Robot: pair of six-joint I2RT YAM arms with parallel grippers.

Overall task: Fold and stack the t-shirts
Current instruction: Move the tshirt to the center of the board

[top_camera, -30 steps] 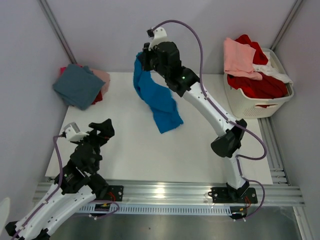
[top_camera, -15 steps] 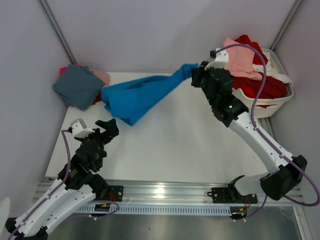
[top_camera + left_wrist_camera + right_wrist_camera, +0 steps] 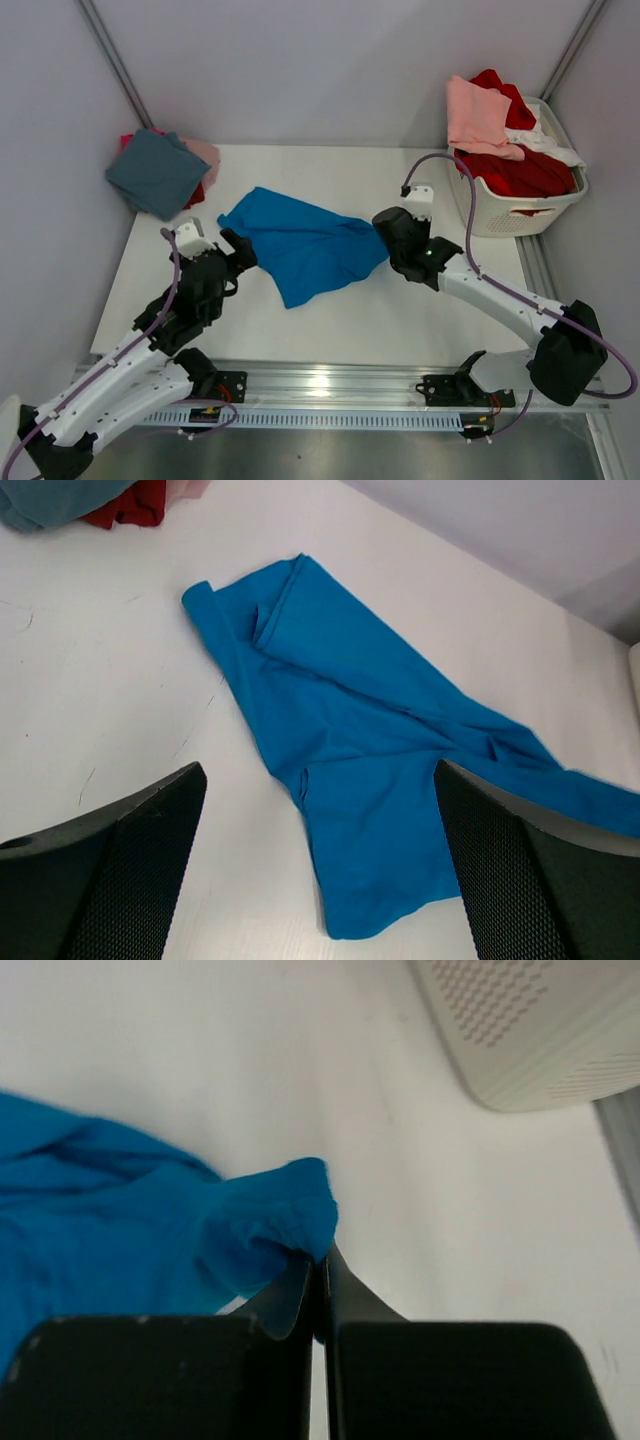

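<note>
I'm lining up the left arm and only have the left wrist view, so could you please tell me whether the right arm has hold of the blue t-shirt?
Observer: Yes, the right gripper has its jaws shut on a bunched corner of the blue t-shirt.
Operator: Thank you. Which end is that?
Observer: The end nearest the laundry basket, which stands beside the right edge of the table.
Operator: Is the basket holding more shirts?
Observer: Yes, red cloth fills it, and a pink t-shirt lies on top.
</note>
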